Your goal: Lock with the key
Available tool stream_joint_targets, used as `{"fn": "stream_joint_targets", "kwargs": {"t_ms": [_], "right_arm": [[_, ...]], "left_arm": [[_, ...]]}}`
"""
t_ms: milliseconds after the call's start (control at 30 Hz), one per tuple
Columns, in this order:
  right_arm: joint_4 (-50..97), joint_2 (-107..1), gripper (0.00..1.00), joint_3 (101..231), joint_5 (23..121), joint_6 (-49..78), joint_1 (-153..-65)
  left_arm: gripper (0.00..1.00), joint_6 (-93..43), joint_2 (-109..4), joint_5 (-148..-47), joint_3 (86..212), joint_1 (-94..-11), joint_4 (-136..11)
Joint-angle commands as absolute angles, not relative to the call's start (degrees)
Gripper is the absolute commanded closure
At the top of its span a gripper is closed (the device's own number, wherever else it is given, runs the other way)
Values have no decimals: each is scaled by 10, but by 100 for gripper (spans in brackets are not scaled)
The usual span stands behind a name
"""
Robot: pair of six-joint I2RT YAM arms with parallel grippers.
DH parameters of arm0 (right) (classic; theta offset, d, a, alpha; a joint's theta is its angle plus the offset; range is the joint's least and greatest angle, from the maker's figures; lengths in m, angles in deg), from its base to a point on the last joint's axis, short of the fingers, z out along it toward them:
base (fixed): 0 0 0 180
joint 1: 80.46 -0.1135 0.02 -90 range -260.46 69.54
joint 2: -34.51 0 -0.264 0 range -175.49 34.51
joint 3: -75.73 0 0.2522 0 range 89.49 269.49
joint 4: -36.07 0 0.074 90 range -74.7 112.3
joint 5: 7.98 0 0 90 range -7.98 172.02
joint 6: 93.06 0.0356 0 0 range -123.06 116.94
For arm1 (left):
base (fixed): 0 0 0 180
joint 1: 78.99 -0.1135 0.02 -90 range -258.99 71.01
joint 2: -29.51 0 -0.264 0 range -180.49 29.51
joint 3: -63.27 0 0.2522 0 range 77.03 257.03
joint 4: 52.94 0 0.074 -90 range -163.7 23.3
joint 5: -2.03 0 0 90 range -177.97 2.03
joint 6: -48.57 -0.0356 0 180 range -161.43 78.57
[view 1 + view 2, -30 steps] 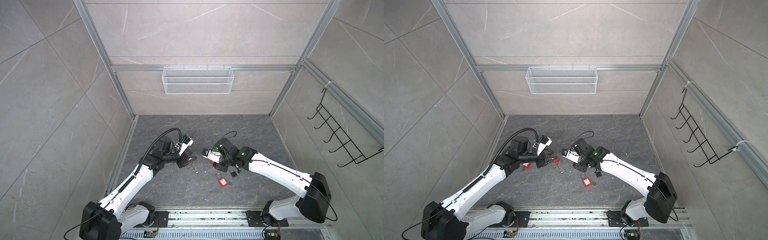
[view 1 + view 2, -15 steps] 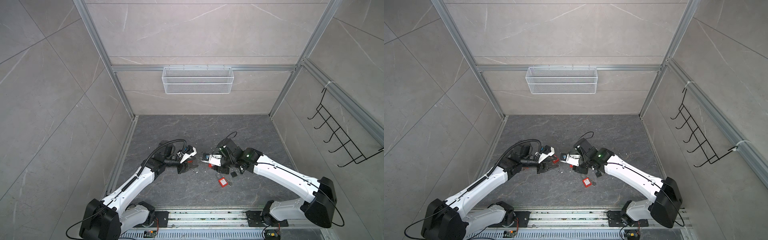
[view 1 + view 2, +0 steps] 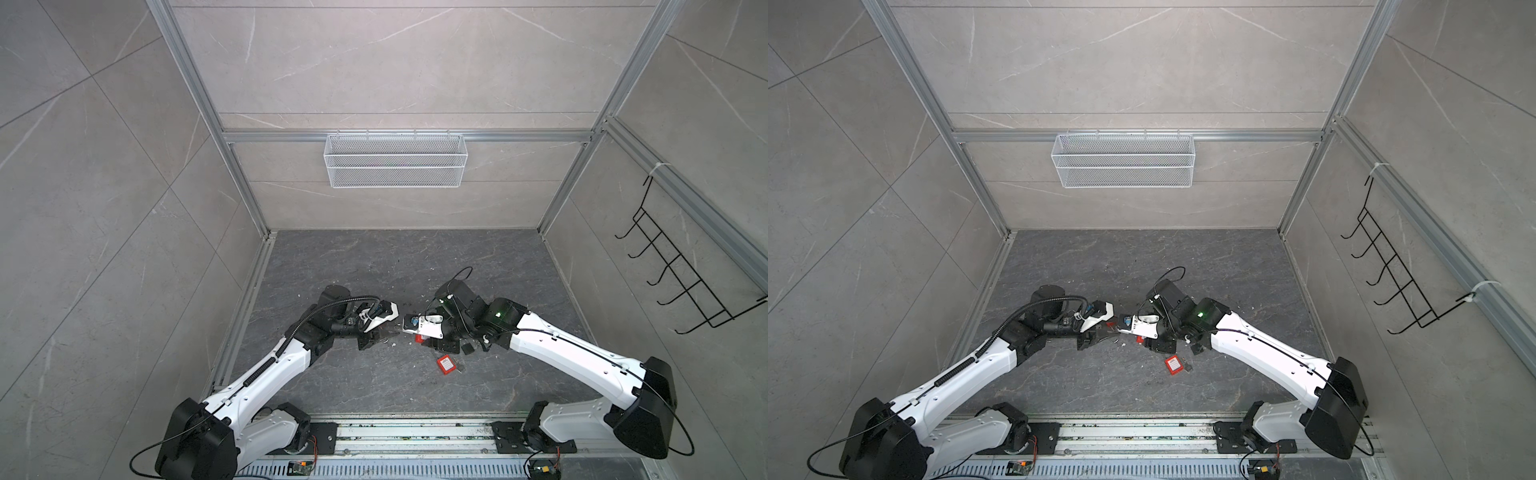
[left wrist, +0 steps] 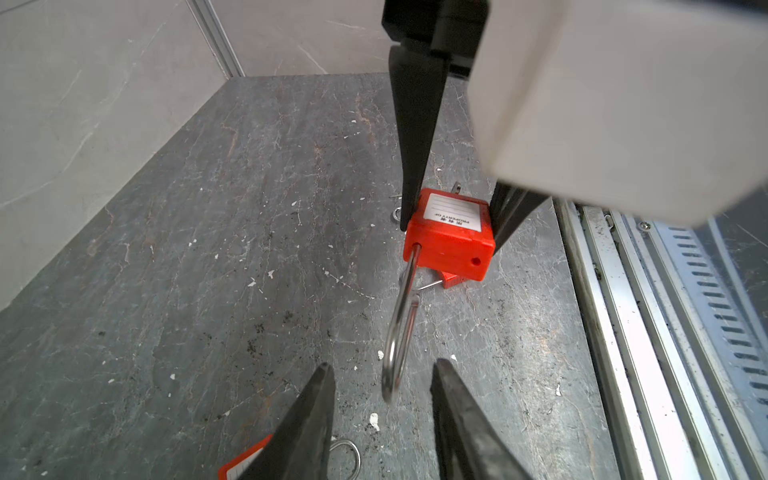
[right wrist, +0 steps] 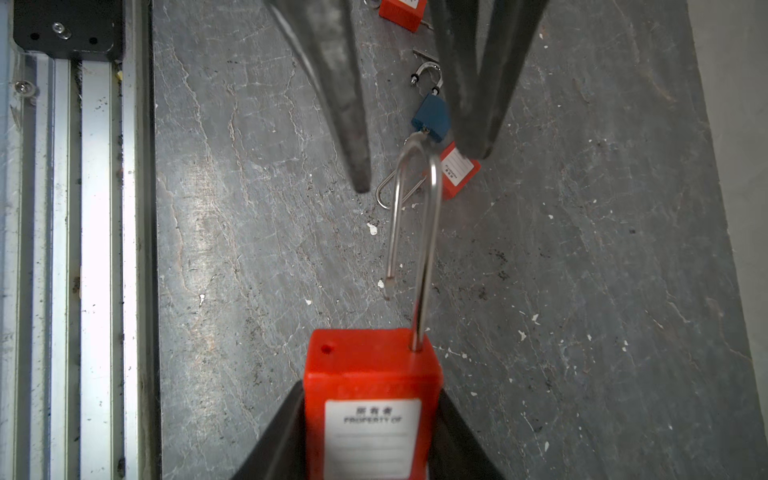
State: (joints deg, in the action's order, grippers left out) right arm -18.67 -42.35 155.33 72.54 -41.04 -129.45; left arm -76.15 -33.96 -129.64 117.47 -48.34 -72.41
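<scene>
Both arms reach forward from their bases at the near rail and bend inward, so the left arm (image 3: 270, 370) and the right arm (image 3: 573, 353) meet nose to nose over the dark floor (image 3: 374, 257), with the wrists roughly level and pointing at each other. The right gripper (image 5: 371, 390) clamps the body of the red padlock (image 5: 370, 374) between its two fingers, one on each narrow side, with the labelled face turned toward its wrist camera. It holds the padlock well above the floor, midway between the two arms. The shackle (image 5: 428, 249) stands out from the body toward the other arm. It is unlatched: one leg sits in the body, and the free end hangs beside it, well short of its hole. The left gripper (image 4: 382, 365) has its fingers spread on either side of the shackle's bend, with a gap on each side and no contact that shows. A loose red padlock (image 3: 446, 365) lies on the floor near the right gripper, with a small dark piece (image 3: 460, 368) beside it that is too small to name. Another red padlock (image 5: 459, 168) and a blue padlock (image 5: 432, 116) lie under the left gripper's fingers.
</scene>
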Motion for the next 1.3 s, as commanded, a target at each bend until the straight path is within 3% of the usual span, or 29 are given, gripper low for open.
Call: {"fn": "stream_joint_targets", "kwargs": {"t_ms": [0, 367, 533, 667, 800, 933, 1267], "right_arm": [[-195, -423, 68, 1562, 727, -419, -1302], [-193, -424, 65, 1571, 727, -418, -1302], [-198, -416, 55, 1584, 717, -427, -1302], [-209, -413, 34, 1586, 736, -437, -1302], [-237, -405, 29, 1586, 727, -444, -1302], [-269, -397, 31, 1592, 709, -447, -1291], [-321, -416, 52, 1610, 638, -463, -1273]], "left_arm": [[66, -765, -330, -1345, 1176, -481, -702], [100, -772, -342, -1423, 1189, -481, -727], [100, -761, -349, -1453, 1198, -480, -737], [100, -738, -340, -1453, 1195, -480, -717], [100, -709, -324, -1454, 1184, -480, -682], [100, -697, -307, -1459, 1174, -472, -669], [100, -682, -288, -1450, 1157, -452, -644]]}}
